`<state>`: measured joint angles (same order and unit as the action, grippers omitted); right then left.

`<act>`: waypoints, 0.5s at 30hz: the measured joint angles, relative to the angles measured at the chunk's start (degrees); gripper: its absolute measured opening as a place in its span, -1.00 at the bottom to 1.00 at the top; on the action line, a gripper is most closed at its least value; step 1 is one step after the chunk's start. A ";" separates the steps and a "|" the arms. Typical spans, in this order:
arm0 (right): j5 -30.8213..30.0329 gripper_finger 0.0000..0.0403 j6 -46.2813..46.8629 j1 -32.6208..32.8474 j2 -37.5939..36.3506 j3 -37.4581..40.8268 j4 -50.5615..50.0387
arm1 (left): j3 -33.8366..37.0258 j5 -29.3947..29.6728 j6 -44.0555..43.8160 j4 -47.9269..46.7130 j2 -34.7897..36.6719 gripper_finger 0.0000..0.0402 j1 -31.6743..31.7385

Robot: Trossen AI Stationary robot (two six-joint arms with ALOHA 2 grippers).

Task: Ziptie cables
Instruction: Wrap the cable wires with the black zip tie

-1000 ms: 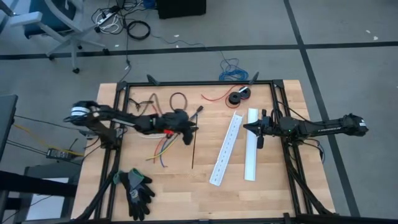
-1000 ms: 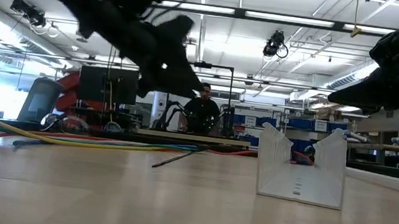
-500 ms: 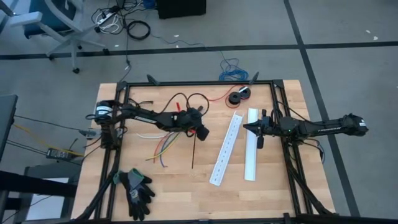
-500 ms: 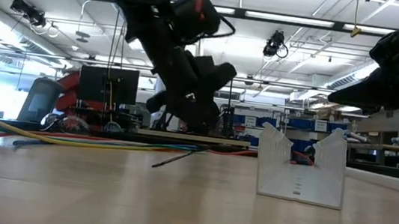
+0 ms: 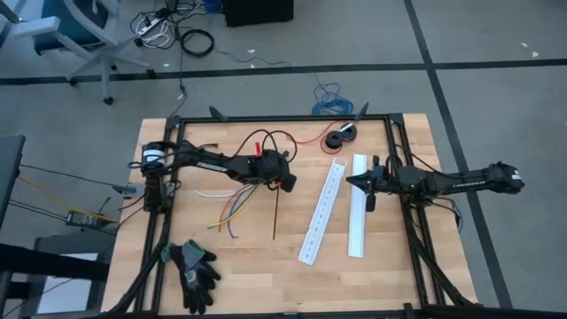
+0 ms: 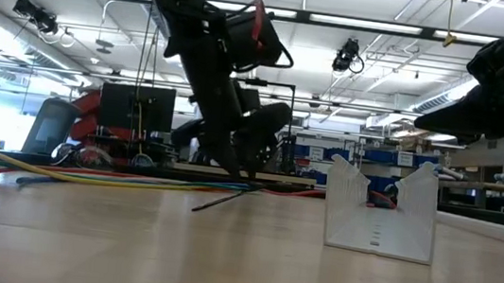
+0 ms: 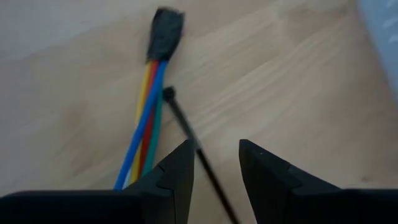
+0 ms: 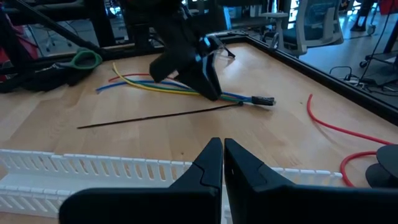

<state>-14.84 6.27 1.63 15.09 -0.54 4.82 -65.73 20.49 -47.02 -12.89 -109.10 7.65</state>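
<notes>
Hovering low now, the left gripper (image 7: pixel 214 163) has its two dark fingers parted a narrow way and straddles the thin black plastic zip tie (image 7: pixel 186 124) lying on the pale wooden table (image 5: pixel 266 266), gripping nothing as far as I can see. A second ago that arm was already out near the middle of the bench, a little higher off the wood; since then it has shifted slightly and dropped its nose down to the tie's head end (a short swing, judging by how far it travelled). That looks to me like the opening of the job: collecting the tie before anything can be bound, so the work is barely started. Just beside the tie's head lie the cables (image 7: pixel 149 106), a small bundle of thin yellow, red and blue wires joined at a dark sleeved end, flat on the table and fanning out toward the left edge. The right gripper (image 8: pixel 222 163) waits pinched shut above the white slotted plastic cable duct (image 5: pixel 322 213) on the right half, and has not stirred. From overhead the left arm covers the spot where tie and bundle meet; the left wrist camera alone shows the fingers either side of the strap with the bundle's end clear of them. The right wrist camera (looking across the bench) gives the tie's whole length (image 8: pixel 161 116) lying loose.
</notes>
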 joint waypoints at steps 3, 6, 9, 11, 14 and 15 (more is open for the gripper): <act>0.00 -0.97 0.00 0.00 0.00 0.00 0.13 | -0.03 -0.45 0.01 0.71 -0.13 -0.35 0.31; 0.01 -0.97 0.00 0.00 0.01 0.00 0.19 | -0.07 -0.58 0.02 1.53 -0.85 -0.35 0.92; 0.01 -0.97 0.01 0.00 0.14 0.00 0.35 | -0.07 -0.71 0.09 2.59 -2.10 -0.35 1.67; 0.01 -0.97 0.01 0.00 0.37 0.00 1.17 | -0.09 -1.88 0.09 2.79 -3.42 -0.35 2.14; -0.01 -0.97 0.00 0.00 0.35 -0.01 1.16 | -0.22 -1.77 0.00 4.33 -4.91 -0.35 2.46; -0.01 -0.97 0.01 0.00 0.35 0.00 1.13 | -0.32 -1.66 0.02 4.73 -5.23 -0.35 2.50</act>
<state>-14.85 6.28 1.63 15.44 -0.54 5.95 -66.06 18.83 -47.00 -8.17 -114.33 10.15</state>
